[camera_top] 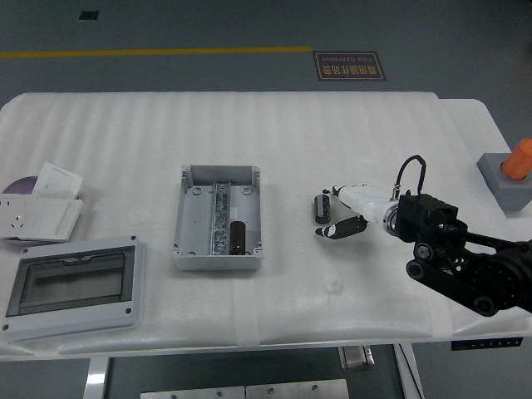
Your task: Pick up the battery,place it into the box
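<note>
Your right hand (339, 218) sits low over the surface (332, 141) just right of a battery (320, 208), fingers loosely parted and grasping nothing; whether a fingertip touches that cell you cannot tell from this height. That battery lies on the foam, well right of the box (218, 218), so it is yet to be picked up. Inside the box one dark battery in the box (238, 236) already rests in the lower right part, beside the central metal rail — so, as a judgement, one placement is done and a second waits. The left arm is out of sight. Working outward: a clear-windowed enclosure lid (73, 287) lies at the near left, with a white socket plate (40, 218) and a sheet of paper (58, 180) behind it near the left edge. At the far right a grey block (504, 184) carrying an orange stub (519, 158) stands on the table's right edge. The surface is white ribbed foam with a taped seam near the front; beyond it the grey floor shows a yellow line (158, 52) and a dark floor sign (349, 66).
</note>
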